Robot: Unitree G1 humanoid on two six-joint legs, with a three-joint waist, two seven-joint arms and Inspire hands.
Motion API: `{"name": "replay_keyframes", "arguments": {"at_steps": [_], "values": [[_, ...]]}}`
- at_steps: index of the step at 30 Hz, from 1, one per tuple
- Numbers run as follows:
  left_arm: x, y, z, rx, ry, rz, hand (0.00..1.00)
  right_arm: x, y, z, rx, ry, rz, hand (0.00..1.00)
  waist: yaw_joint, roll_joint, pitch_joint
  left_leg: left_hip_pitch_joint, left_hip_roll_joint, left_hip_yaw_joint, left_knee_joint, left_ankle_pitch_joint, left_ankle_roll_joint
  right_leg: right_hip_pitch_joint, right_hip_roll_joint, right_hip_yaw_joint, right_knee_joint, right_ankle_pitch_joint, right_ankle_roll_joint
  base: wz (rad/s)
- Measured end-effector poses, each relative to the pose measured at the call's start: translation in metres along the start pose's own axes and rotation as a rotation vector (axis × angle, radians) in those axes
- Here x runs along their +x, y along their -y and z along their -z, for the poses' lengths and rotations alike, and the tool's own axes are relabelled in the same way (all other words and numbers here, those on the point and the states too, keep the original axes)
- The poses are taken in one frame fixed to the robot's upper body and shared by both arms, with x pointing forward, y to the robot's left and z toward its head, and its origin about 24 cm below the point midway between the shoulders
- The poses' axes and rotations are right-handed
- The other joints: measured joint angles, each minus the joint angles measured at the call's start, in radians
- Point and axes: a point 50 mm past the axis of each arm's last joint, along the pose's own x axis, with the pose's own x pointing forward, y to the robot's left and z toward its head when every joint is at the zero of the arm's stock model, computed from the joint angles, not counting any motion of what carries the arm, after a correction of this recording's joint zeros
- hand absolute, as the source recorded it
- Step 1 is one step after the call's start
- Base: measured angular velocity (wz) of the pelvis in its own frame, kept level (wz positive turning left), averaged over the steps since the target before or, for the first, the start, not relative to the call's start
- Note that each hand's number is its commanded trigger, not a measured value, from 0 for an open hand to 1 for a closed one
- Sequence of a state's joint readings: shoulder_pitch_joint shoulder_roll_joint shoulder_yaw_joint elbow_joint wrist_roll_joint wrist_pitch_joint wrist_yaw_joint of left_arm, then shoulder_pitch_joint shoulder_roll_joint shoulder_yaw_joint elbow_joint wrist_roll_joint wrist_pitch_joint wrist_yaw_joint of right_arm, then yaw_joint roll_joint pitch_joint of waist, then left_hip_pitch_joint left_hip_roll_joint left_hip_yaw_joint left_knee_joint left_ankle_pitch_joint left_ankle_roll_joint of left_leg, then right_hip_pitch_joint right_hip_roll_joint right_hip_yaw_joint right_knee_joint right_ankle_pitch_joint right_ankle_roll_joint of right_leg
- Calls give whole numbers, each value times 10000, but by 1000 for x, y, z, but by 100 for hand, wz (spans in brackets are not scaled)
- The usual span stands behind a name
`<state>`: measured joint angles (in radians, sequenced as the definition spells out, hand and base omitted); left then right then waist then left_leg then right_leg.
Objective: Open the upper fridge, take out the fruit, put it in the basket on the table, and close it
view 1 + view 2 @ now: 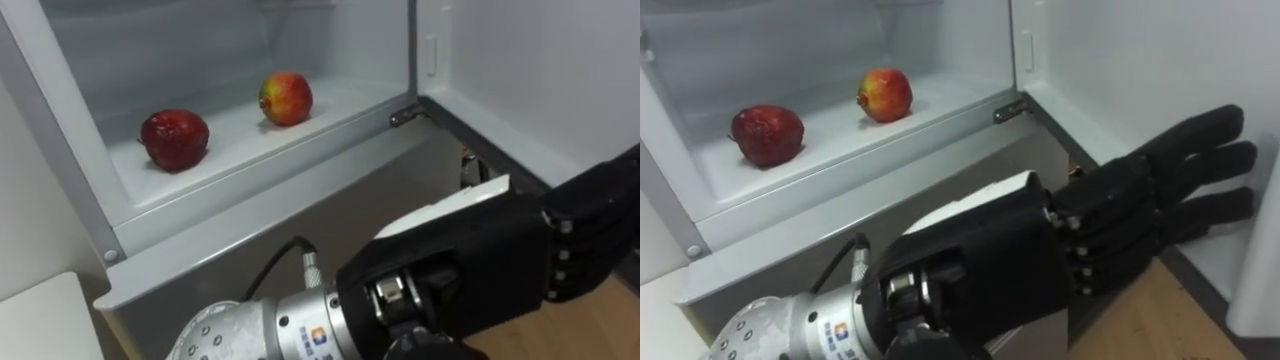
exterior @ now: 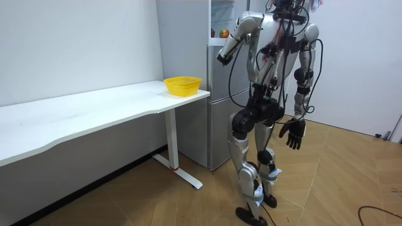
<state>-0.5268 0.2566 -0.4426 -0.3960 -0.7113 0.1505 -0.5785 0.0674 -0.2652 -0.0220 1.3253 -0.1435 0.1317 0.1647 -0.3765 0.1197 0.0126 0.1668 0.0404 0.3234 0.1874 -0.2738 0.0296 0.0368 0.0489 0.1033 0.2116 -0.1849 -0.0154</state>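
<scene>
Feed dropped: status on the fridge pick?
Left hand open, raised before fridge. Right hand open, hanging. Red apple, red-yellow apple on shelf, untouched. Nothing blocking.

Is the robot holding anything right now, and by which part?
Nothing. The left hand, open, is before the fridge shelf; the right hand hangs open.

shelf (image 1: 240, 140) front open | gap between dark red fruit (image 1: 175, 138) and red-yellow fruit (image 1: 286, 98)

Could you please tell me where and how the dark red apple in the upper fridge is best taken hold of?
Probably around its round middle, coming straight in from the front: the dark red apple sits near the shelf's front edge, apart from the red-yellow apple farther back, with the fridge wall on its left. The open left hand is below the shelf.
</scene>
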Motion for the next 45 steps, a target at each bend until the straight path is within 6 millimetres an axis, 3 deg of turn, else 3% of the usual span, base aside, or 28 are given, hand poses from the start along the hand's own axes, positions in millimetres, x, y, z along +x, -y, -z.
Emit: {"name": "replay_keyframes", "arguments": {"at_steps": [3, 6, 9, 14, 16, 17, 20, 23, 26, 33, 39, 41, 45], "values": [[-1, -2, -2, 78, 15, -85, 0, 0, -1, 0, -22, 0, -15, 0, 67, -5, 2, 20, 9, -14, -11, 2, -2, 70, -3, -32, -42, 14, -11, 0], [-6, -5, -12, 548, 167, -266, 0, 0, -1, 3, 4, -49, -29, 0, 350, -12, 6, -17, 21, -141, -12, 3, -4, 69, -62, -151, -53, 24, -25, 7], [-17, -11, -29, 1431, 207, -684, 0, 0, -2, 7, 52, -199, -43, 0, 887, -39, 17, -50, 12, -381, -19, 25, -41, 103, -77, -306, -84, 29, -34, 18], [-35, -18, -61, 3621, 7, -1595, 0, 0, -1, 12, -387, -276, 121, 0, 1846, -79, -31, -206, -22, -1017, 20, 29, -47, 133, -121, -851, -140, 29, -35, 34], [-51, -21, -71, 4665, -320, -2489, 0, 0, -1, 15, -325, -249, 174, 0, 2344, -137, -84, -234, -22, -1369, 17, 30, -48, 194, -137, -1116, -129, 29, -35, 29], [-55, -21, -72, 4876, -412, -2755, 0, 0, -2, 14, -444, -224, 185, 0, 2455, -170, -105, -236, -18, -1424, 11, 32, -52, 208, -137, -1172, -128, 28, -36, 30], [-78, -23, -82, 5647, -574, -4132, 0, 0, -6, 18, -684, -231, 227, 0, 3244, -323, -179, -187, -13, -1645, 20, 66, -110, 322, -144, -1479, -112, 28, -37, 27], [-88, -24, -96, 6459, -343, -5076, 0, 0, -6, 14, -857, -63, 396, 0, 3483, -410, -222, -334, -29, -2003, 28, 92, -141, 359, -222, -1901, -113, 25, -39, 38], [-113, -21, -108, 7480, -400, -6692, 0, 0, -7, 9, -711, 211, 658, 0, 3865, -456, -236, -301, -67, -2190, 121, 104, -145, 507, -289, -2044, -170, 25, -39, 14], [-158, -14, -106, 9015, -1815, -10005, 0, 0, -9, 21, -782, 112, 1004, 0, 4361, -449, -212, -166, -276, -2478, 198, 123, -111, 864, -469, -2458, -253, -119, -47, 19], [-204, 0, -121, 10880, -2808, -13359, 0, 0, -14, 40, -764, -364, 939, 0, 4635, -435, -198, -300, -396, -2992, 227, 173, -83, 880, -549, -2815, -265, -215, -28, 20], [-219, 4, -114, 10841, -3514, -14160, 0, -1, -14, 46, -746, -514, 928, 0, 4644, -441, -192, -348, -408, -3004, 327, 177, -82, 862, -613, -2871, -233, -216, -29, 12], [-266, 22, -63, 8297, -5441, -16433, 0, -1, -15, 44, -762, -537, 951, 0, 4594, -443, -155, -350, -408, -3109, 342, 179, -80, 939, -634, -3004, -250, -221, -30, 6]]}}
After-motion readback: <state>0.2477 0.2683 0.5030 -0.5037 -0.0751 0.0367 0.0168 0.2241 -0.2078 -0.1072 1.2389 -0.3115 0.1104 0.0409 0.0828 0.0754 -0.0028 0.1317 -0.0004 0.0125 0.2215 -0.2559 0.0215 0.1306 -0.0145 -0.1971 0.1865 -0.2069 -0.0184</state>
